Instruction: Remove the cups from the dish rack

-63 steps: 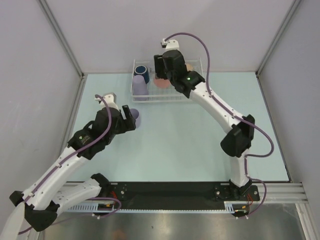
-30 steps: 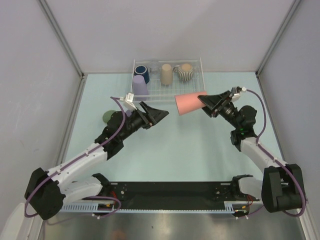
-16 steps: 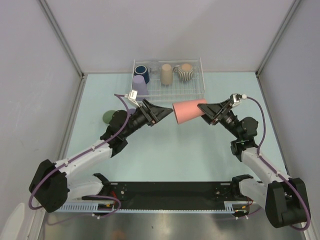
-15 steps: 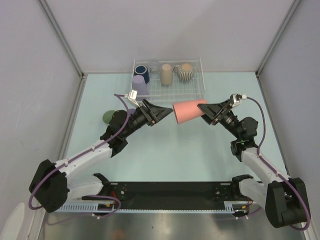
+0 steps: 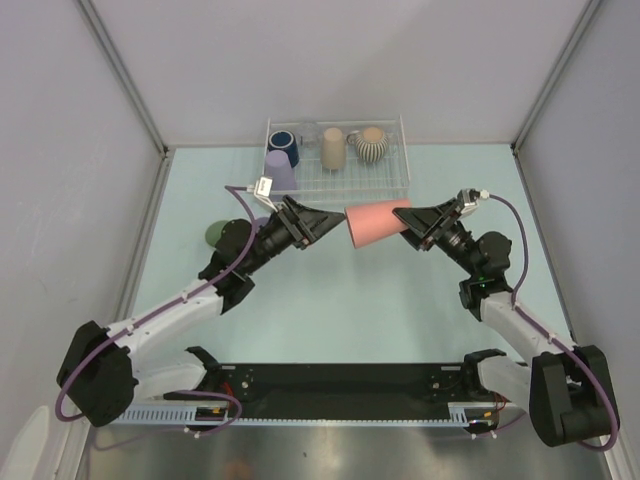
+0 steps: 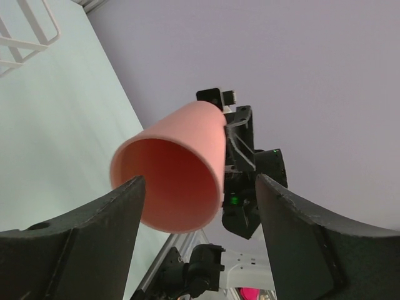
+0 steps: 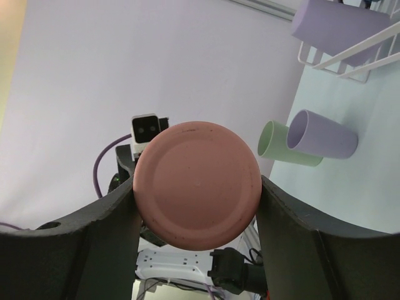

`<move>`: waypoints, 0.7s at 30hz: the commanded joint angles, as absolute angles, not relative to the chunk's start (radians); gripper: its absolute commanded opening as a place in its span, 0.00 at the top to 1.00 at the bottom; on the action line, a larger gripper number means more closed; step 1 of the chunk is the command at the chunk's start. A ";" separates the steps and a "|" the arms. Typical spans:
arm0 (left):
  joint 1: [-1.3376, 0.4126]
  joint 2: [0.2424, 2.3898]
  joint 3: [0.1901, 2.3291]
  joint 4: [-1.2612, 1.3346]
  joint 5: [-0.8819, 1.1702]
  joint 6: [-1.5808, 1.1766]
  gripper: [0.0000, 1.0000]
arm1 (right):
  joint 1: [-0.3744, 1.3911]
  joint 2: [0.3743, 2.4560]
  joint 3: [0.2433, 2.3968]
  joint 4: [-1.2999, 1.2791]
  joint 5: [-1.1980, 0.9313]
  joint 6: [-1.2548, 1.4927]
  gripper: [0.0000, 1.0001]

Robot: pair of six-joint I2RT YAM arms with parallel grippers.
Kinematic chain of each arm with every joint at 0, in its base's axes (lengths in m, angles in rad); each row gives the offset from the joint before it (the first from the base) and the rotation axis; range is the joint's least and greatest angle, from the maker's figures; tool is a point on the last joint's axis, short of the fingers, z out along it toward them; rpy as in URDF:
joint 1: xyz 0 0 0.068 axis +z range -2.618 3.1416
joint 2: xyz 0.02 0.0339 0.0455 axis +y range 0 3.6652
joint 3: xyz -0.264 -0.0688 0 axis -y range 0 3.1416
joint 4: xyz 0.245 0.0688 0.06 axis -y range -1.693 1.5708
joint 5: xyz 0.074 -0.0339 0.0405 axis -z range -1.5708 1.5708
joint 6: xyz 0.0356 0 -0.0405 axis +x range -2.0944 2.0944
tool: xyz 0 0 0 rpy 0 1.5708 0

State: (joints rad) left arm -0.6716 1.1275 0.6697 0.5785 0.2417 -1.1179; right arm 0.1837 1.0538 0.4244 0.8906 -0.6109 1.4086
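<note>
My right gripper [image 5: 402,222] is shut on the base end of a salmon-pink cup [image 5: 372,223] and holds it lying level above the table, mouth to the left. In the right wrist view both fingers [image 7: 94,250] press its round base [image 7: 197,184]. My left gripper [image 5: 338,222] is open, its fingertips at the cup's mouth. In the left wrist view the cup [image 6: 172,181] sits between the spread fingers [image 6: 81,250] without touching them. The dish rack [image 5: 393,185] holds a navy mug [image 5: 283,143], a lavender tumbler [image 5: 281,171], a clear tumbler [image 5: 308,132], a tan cup [image 5: 333,148] and a ribbed beige mug [image 5: 372,144].
A pale green cup [image 5: 215,235] and a second lavender cup [image 5: 259,222] lie on the table at the left, partly behind my left arm. They also show in the right wrist view, green [image 7: 284,147] and lavender [image 7: 322,134]. Grey walls close in the table.
My right gripper has lifted the pink cup out of the rack and brought it toward the front of the table. My left gripper has let go of a lavender cup and moved up to the pink cup's mouth.
</note>
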 commanded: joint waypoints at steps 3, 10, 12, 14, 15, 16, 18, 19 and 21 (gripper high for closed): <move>-0.704 1.126 0.749 0.641 0.278 -1.121 0.24 | 0.225 1.112 0.449 0.951 -0.601 1.376 1.00; -0.759 1.187 0.770 0.670 0.299 -1.134 0.26 | 0.287 1.172 0.474 0.982 -0.588 1.359 1.00; -0.764 1.189 0.765 0.673 0.293 -1.134 0.26 | 0.290 1.173 0.471 0.982 -0.583 1.359 1.00; -0.765 1.190 0.764 0.673 0.291 -1.134 0.26 | 0.290 1.177 0.474 0.983 -0.586 1.355 1.00; -0.765 1.192 0.765 0.673 0.293 -1.135 0.26 | 0.290 1.181 0.476 0.983 -0.592 1.353 1.00; -0.765 1.195 0.768 0.675 0.298 -1.134 0.27 | 0.290 1.184 0.476 0.985 -0.594 1.354 1.00; -0.767 1.203 0.776 0.678 0.299 -1.135 0.34 | 0.296 1.190 0.480 0.985 -0.598 1.356 1.00; -0.767 1.206 0.776 0.680 0.296 -1.137 0.48 | 0.295 1.195 0.480 0.989 -0.600 1.355 1.00; -0.767 1.213 0.782 0.678 0.296 -1.137 0.62 | 0.296 1.195 0.480 0.988 -0.603 1.350 1.00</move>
State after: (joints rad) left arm -0.7601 1.2087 0.7235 0.5976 0.2699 -1.1313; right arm 0.2852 1.1839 0.4488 0.9554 -0.5800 1.3922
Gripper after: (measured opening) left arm 0.485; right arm 0.676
